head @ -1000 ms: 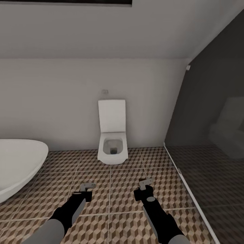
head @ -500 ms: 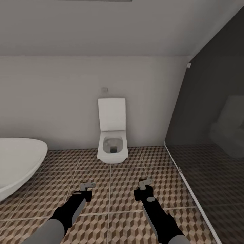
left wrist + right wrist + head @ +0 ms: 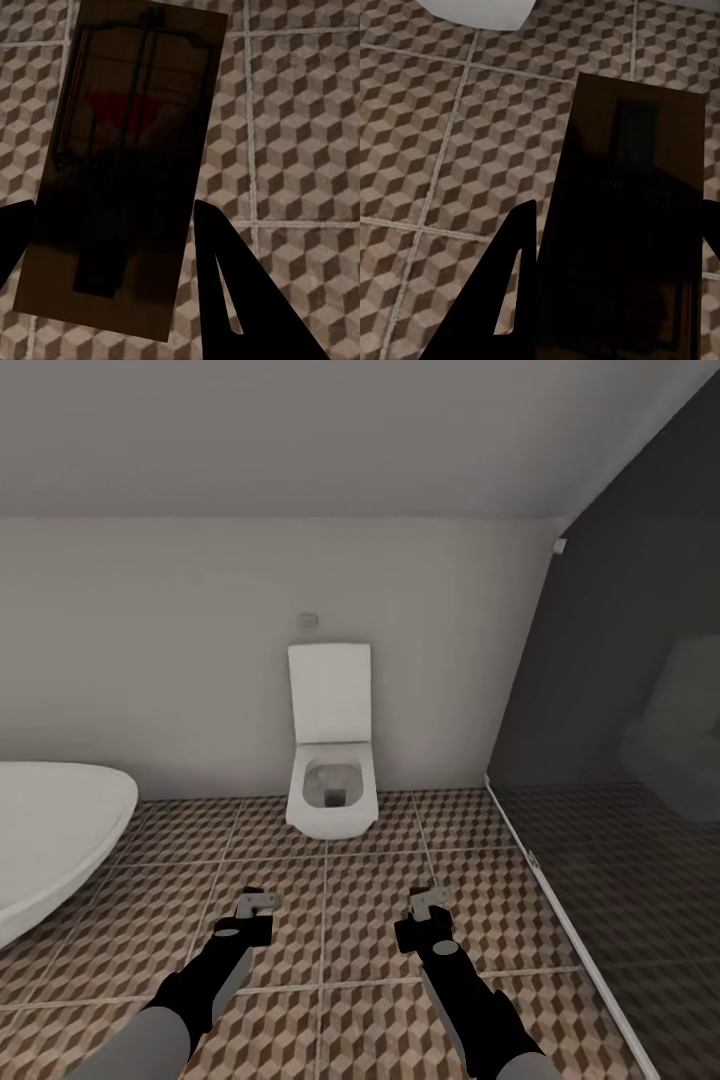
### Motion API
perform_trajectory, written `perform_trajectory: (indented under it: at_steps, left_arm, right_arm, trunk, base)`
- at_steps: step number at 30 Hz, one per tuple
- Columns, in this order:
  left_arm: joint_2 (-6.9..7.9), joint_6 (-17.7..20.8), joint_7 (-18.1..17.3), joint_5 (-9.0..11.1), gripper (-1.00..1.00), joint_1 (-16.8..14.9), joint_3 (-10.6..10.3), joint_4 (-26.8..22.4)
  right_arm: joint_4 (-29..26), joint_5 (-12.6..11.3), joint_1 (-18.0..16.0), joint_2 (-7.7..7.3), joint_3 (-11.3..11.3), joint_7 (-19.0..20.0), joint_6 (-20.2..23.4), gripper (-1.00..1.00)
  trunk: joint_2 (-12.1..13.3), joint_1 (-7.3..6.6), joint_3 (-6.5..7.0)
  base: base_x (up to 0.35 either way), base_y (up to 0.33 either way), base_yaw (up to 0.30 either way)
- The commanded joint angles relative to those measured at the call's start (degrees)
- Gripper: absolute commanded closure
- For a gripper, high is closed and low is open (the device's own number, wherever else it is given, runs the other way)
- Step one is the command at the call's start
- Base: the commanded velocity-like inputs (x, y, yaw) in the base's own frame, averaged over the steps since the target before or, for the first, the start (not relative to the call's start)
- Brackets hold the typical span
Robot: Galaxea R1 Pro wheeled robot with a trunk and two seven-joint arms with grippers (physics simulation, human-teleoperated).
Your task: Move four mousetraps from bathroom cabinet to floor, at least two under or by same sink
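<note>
Each arm is carrying a mousetrap, so the step in hand is the carry toward a spot on the bathroom floor (image 3: 330,900); neither the sink nor the cabinet is visible from here. The robot faces a white square toilet (image 3: 331,760) against the far wall, with the rim of a white bathtub (image 3: 50,830) off to the toilet's left and a dark glass partition (image 3: 620,780) to its right.

The left gripper (image 3: 112,247) pinches a mousetrap (image 3: 124,165) between its dark fingers (image 3: 240,292), one finger on each long edge. The board's long axis runs along the fingers, its wire frame and red mark at the end pointing away from the wrist, over the tiles.

The right gripper (image 3: 615,247) is likewise closed on a second mousetrap (image 3: 630,195), which lies in shadow; its long axis also runs out along the fingers, toward the toilet's base.

In the head view both grippers, left (image 3: 255,910) and right (image 3: 428,908), hang low over the tiles in front of the toilet. As I judge it, the next move calls for turning the base to find the sink, then lowering the boards flat beside or beneath it before letting go.
</note>
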Motion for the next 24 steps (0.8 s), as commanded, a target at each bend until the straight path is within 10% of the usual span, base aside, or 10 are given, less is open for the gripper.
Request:
perform_trajectory:
  at_steps: [1, 24]
  left_arm:
    - [0.06, 0.3, 0.6, 0.4, 1.0, 0.0, -0.5, 0.0]
    - [0.06, 0.3, 0.6, 0.4, 1.0, 0.0, -0.5, 0.1]
  right_arm:
    - [-0.1, 0.5, 0.0, 0.0, 0.1, -0.1, 0.5, 1.0]
    - [-0.1, 0.5, 0.0, 0.0, 0.1, -0.1, 0.5, 1.0]
  trunk:
    - [-0.4, 0.22, -0.24]
    - [-9.7, 5.28, -4.37]
  base:
    - [0.0, 0.0, 0.0]
    - [0.0, 0.0, 0.0]
